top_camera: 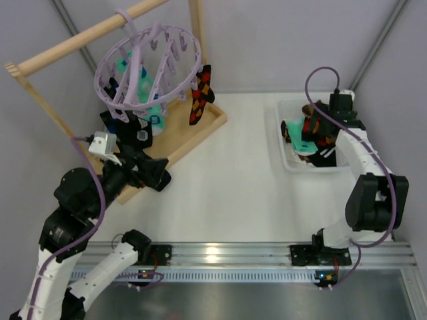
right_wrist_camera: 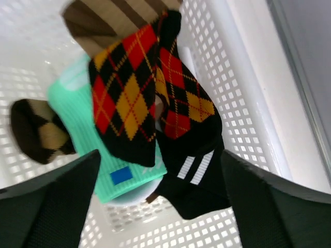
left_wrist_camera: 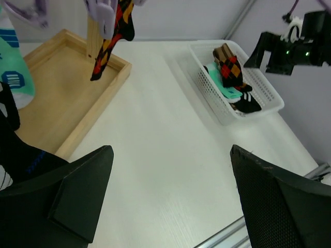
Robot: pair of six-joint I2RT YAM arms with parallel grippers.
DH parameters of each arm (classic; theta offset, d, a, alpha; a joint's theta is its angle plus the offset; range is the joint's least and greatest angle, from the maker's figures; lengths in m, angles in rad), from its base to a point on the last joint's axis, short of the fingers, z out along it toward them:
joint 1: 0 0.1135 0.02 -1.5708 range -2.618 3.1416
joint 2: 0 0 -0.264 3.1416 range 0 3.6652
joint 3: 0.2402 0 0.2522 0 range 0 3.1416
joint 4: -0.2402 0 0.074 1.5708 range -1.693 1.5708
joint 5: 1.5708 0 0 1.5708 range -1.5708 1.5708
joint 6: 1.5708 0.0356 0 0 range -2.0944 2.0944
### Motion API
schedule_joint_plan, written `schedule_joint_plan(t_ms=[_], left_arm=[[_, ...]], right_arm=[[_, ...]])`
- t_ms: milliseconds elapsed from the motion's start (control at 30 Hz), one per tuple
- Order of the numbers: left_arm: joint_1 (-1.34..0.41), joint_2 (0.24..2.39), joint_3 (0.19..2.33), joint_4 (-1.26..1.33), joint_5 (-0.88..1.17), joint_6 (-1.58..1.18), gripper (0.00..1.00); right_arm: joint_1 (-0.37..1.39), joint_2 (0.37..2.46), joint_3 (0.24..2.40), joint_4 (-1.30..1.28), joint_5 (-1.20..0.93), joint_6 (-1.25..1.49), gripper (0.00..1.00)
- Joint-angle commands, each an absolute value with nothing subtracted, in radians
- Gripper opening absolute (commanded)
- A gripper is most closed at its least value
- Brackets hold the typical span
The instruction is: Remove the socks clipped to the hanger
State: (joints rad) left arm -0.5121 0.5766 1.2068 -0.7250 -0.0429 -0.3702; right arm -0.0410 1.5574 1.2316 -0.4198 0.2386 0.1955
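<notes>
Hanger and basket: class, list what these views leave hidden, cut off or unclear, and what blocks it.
Top external: the hanger's spokes and clips overlap the hanging socks; count unclear.
Left wrist: the hanger is cut off by the top edge.
Right wrist: the argyle sock covers lower socks in the basket; their number is hidden.

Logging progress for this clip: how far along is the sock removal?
Done: several socks, including an argyle sock, lie in the basket. In hand: nothing; the right gripper is open above it, the left gripper open too. Left: a second argyle sock, teal socks and black ones hang clipped on the hanger.
</notes>
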Motion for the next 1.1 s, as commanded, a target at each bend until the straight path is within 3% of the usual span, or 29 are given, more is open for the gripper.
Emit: schedule_joint_plan(t_ms=[0,100,233,433,633,900,1067], left_arm=[[-0.512,0.531,1.103,-0.69,0.092,-0.313,0.98],[-0.512,0.479,1.016,-0.658,0.146,-0.295,0.98],[-0.511,0.391,0.912,-0.591,0.155,-0.298,0.98],[-0.512,0.333,0.838,-0.557,0.15,-0.298,0.98],[-0.512,0.342,0.821,-0.56,0.138,-0.305,0.98],[-0.511,0.342,0.815,-0.558,0.15,-0.304,0.98],[-0.511,0.339,0.813,-0.558,0.149,-0.304,0.98]], right_arm=[[-0.015,1.36,1.276,-0.374,0.235,0.213,0.99],[0.064,1.26,1.214,-0.263,0.178,0.199,0.99],[0.126,1.201,1.053,0.118,-0.356,0.284,1.0],[0.319,1.4,1.14,0.307,-0.655,0.14,0.99],[0.451,1.737,1.402,0.267,-0.641,0.089,0.99],[0.509,1.962,1.624,0.327,-0.502,0.115,1.0],[0.508,2.062,1.744,0.299,-0.612,0.095,0.99]])
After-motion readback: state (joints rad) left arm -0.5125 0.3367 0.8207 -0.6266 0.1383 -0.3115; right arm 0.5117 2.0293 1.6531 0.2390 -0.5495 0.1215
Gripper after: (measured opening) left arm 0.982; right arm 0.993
